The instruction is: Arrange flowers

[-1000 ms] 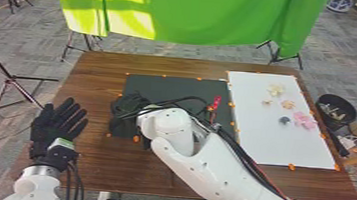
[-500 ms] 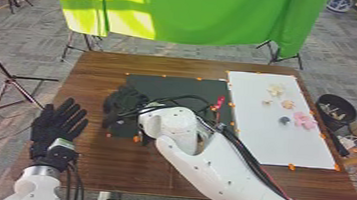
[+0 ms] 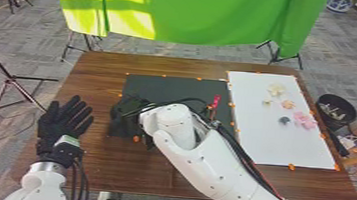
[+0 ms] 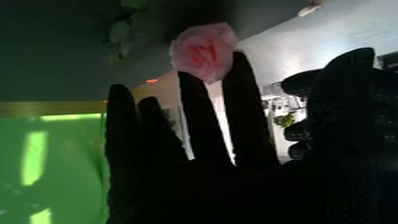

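1. Head view: the left hand is open, fingers straight, off to the side, likely to leave working room. Flowers lie spaced on the white sheet, probably for easy picking. The right arm partly hides the mat.
2. Right wrist view: a rose is at the right hand's straight, open fingertips; whether gripped, I can't tell.

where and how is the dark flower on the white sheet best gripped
Probably by its small, compact head, pinched between fingertips and thumb from above and slightly from the left: the dark flower lies low on the sheet, with the pink flower close on its right.
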`<action>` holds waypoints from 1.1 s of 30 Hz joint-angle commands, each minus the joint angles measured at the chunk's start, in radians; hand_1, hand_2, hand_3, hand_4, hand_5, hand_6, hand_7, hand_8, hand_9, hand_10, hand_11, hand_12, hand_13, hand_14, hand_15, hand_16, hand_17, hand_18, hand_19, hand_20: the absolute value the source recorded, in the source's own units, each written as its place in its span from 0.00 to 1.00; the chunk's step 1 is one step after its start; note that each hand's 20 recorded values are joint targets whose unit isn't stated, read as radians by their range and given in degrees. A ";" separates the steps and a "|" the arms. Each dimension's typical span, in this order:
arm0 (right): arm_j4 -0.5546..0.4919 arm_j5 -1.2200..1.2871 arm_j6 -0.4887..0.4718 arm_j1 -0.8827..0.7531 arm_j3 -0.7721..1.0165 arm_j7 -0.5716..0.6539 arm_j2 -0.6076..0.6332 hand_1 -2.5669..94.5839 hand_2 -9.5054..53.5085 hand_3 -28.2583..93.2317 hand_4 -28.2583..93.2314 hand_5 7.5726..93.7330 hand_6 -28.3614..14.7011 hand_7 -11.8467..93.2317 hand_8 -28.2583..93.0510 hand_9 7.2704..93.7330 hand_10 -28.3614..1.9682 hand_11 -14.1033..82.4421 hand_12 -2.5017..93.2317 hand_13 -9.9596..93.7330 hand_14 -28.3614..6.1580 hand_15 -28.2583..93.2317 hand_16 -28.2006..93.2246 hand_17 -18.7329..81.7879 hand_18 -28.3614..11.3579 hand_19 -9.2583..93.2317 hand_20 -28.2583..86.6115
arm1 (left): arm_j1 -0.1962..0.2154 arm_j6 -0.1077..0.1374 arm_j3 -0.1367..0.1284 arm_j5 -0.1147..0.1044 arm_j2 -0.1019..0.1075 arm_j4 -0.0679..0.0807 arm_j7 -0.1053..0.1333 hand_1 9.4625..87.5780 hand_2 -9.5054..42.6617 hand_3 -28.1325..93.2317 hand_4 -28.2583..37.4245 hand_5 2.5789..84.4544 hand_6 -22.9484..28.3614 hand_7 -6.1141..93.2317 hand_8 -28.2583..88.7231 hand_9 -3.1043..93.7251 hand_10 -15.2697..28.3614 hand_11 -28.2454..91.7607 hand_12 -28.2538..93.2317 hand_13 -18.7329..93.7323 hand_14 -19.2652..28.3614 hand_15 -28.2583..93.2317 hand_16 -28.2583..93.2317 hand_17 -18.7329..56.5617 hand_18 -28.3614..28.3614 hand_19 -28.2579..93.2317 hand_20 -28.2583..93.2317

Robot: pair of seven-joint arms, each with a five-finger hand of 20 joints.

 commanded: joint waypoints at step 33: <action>-0.438 0.381 0.328 -0.272 0.384 0.308 0.443 0.20 0.27 0.89 0.06 0.41 0.61 0.26 0.14 0.34 0.42 0.18 0.18 0.36 0.32 0.26 0.46 0.26 0.22 0.43 0.38 | 0.121 -0.048 -0.072 0.025 -0.069 -0.037 0.021 0.16 0.51 0.81 0.00 0.47 0.64 0.21 0.17 0.37 0.72 0.45 0.33 0.37 0.76 0.57 0.17 0.16 0.76 0.52 0.31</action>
